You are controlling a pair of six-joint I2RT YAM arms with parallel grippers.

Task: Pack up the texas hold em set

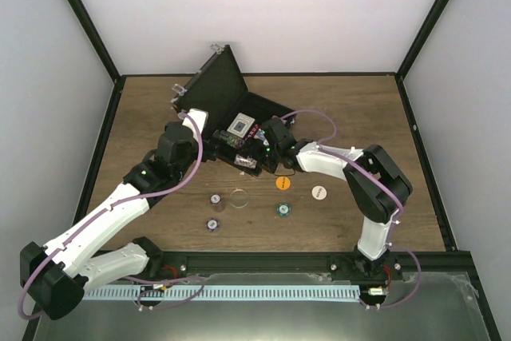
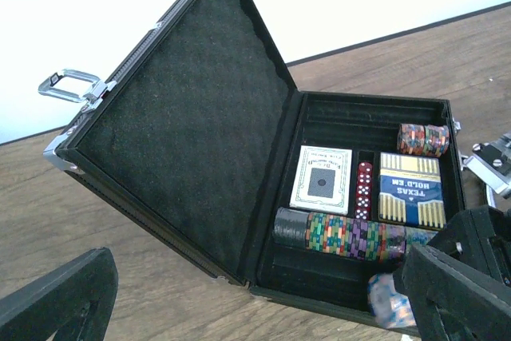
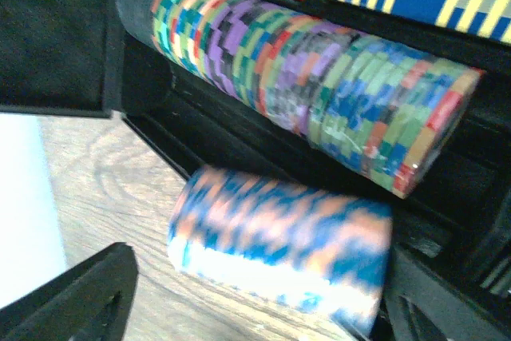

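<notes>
The black briefcase point(image 1: 209, 79) stands open at the table's back, lid up on the left; it also shows in the left wrist view point(image 2: 184, 125). Inside lie a white card deck point(image 2: 321, 179), a blue card deck point(image 2: 410, 189), red dice point(image 2: 363, 189) and a long row of multicoloured chips point(image 2: 351, 233). A blurred blue, orange and white chip stack point(image 3: 279, 245) lies at the case's front edge between my right gripper's point(image 3: 263, 301) open fingers, against the right finger point(image 3: 447, 309) and apart from the left one. My left gripper point(image 2: 259, 301) is open and empty in front of the case.
On the table in front of the case lie an orange button point(image 1: 282, 184), a white button point(image 1: 318, 192), a clear disc point(image 1: 239, 198) and loose chips point(image 1: 215, 198) point(image 1: 212, 224) point(image 1: 283, 209). A short chip stack point(image 2: 423, 139) sits in the case's far slot.
</notes>
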